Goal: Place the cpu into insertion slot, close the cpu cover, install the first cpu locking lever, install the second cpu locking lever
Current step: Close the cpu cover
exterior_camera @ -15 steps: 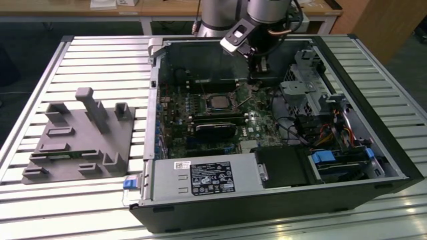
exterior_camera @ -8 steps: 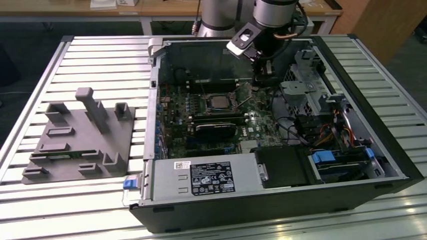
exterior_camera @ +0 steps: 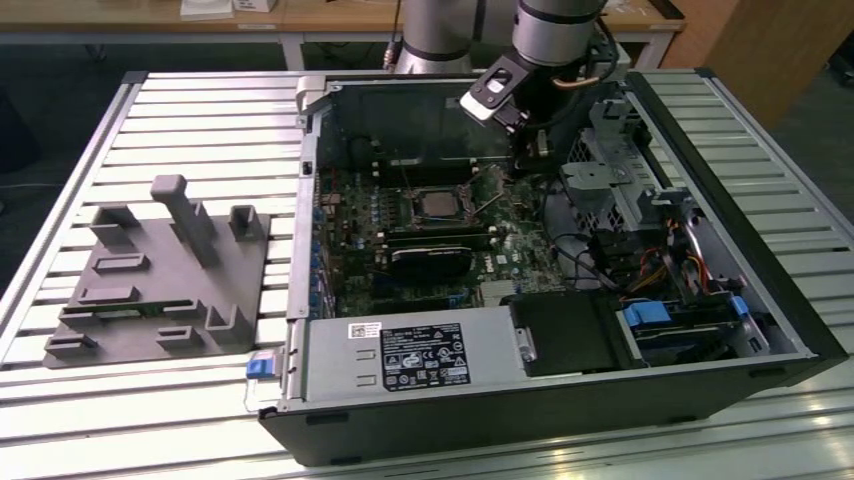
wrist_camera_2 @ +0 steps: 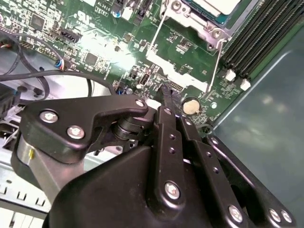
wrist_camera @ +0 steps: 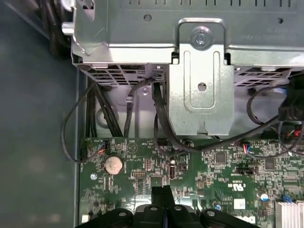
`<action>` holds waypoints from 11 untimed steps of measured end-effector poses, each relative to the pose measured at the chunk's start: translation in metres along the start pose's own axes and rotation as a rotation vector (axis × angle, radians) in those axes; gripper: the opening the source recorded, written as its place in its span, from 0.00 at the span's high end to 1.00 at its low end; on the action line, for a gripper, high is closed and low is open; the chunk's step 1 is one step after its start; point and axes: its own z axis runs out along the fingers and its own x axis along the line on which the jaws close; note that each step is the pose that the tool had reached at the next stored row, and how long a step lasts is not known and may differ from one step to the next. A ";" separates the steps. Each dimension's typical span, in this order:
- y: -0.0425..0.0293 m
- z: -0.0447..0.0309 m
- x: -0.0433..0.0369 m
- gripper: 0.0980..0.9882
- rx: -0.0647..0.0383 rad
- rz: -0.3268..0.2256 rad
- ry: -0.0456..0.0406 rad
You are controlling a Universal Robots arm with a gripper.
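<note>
An open computer case (exterior_camera: 561,400) lies on the slatted counter (exterior_camera: 200,110). Inside it is a big green board (exterior_camera: 350,235). The insertion slot (exterior_camera: 435,204) sits near the middle of the board.

In the second wrist view the cpu (wrist_camera_2: 219,4) lies in the slot with its pale, shiny top up. The silvery cpu cover (wrist_camera_2: 190,19) goes around it. I cannot tell if the cover is pressed flat. Two thin wire levers (wrist_camera_2: 216,57) stick out from the slot across the board.

The hand (wrist_camera: 162,192) hangs over the board, off to one side of the slot and apart from it. It is near a round silver battery (wrist_camera: 114,164) on the board. Its two black fingers (wrist_camera: 156,197) are tight together, with nothing between them.

Past the board's edge stands a silver metal bracket (wrist_camera: 202,80). Black cables (wrist_camera: 159,114) run from there down to the board.

A grey block holder (exterior_camera: 160,270) sits on the counter, well away from the board on the exterior view's left.
</note>
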 end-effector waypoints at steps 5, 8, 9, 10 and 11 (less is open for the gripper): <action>0.0007 0.0088 0.0000 0.99 0.000 0.000 0.0000; 0.0008 0.0097 0.0000 0.99 0.000 0.000 -0.0001; 0.0008 0.0097 0.0000 0.99 0.000 0.000 -0.0001; 0.0008 0.0097 0.0000 0.99 0.000 0.000 -0.0001; 0.0008 0.0097 0.0000 0.99 0.000 0.000 0.0000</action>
